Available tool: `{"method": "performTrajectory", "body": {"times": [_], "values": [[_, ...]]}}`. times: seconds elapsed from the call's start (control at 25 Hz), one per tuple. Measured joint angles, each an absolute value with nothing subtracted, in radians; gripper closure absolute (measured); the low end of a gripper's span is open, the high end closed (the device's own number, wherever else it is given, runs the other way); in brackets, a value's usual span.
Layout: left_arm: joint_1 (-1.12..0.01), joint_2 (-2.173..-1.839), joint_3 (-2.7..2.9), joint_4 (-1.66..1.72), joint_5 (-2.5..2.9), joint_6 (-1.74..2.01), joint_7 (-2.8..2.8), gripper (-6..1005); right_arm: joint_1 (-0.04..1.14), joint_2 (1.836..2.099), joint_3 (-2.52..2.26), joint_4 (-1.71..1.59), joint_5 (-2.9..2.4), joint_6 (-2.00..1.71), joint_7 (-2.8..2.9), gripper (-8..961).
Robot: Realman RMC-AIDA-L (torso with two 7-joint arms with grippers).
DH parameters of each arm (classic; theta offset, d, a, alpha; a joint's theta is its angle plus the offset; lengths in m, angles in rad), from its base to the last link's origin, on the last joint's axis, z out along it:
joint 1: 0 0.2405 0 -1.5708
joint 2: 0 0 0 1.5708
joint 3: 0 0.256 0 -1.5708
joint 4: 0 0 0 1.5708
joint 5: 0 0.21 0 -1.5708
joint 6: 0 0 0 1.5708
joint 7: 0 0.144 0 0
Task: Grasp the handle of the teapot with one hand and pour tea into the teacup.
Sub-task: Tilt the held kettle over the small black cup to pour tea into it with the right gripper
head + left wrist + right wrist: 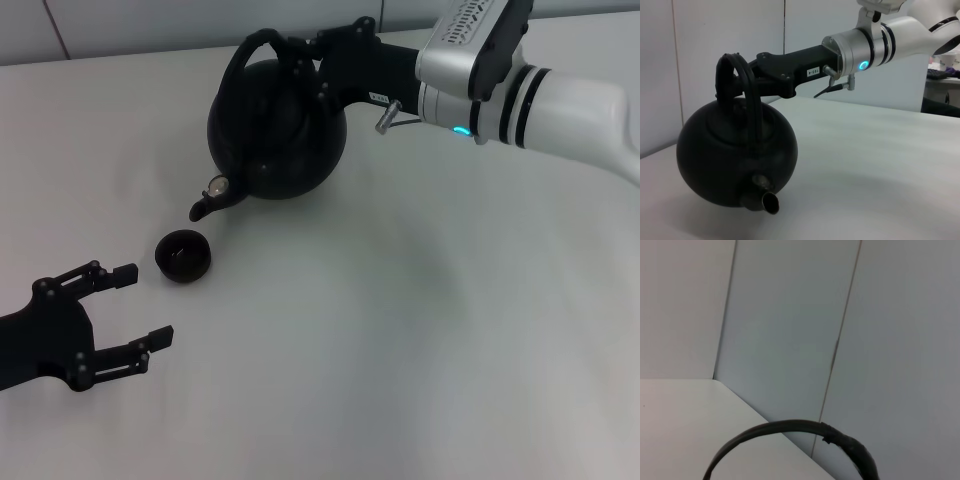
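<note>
Teapot (275, 135), big round matte-black kettle shape, hangs tipped with its short spout (205, 207) angled down just above the tiny round black teacup (183, 255) on the white table (420, 330). Right gripper (300, 65) is clamped on the black arched handle (250, 50); contact partly hidden behind the pot. Left gripper (130, 305) sits low beside the cup, fingers spread, holding nothing. No tea stream is visible. Right wrist view catches only part of the handle arc (790, 427).
</note>
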State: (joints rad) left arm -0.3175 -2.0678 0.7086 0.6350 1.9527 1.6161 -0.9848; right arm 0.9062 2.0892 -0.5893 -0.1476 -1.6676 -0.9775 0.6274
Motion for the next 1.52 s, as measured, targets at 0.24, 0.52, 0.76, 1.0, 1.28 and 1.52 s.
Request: {"method": "performTrajectory", "body": {"times": [0.24, 0.52, 0.76, 1.0, 1.28, 1.52], "values": [[-0.318, -2.068, 0.708, 0.635, 1.953, 1.615, -0.985, 159, 0.915, 2.089, -0.589, -0.151, -1.669, -0.982, 0.605, 871], [-0.318, -2.068, 0.704, 0.635, 1.953, 1.610, -0.985, 159, 0.922, 2.090, -0.604, -0.152, -1.669, -0.985, 0.566, 871], [-0.318, -2.068, 0.704, 0.635, 1.953, 1.601, -0.985, 159, 0.929, 2.092, -0.623, -0.160, -1.664, -0.987, 0.527, 870], [-0.320, -2.068, 0.704, 0.635, 1.953, 1.593, -0.985, 159, 0.937, 2.092, -0.624, -0.161, -1.662, -0.997, 0.497, 870], [-0.322, -2.068, 0.704, 0.630, 1.953, 1.584, -0.986, 159, 0.941, 2.092, -0.624, -0.159, -1.662, -1.007, 0.455, 870], [-0.324, -2.068, 0.704, 0.622, 1.953, 1.584, -0.986, 159, 0.943, 2.092, -0.624, -0.155, -1.661, -1.022, 0.415, 871]]}}
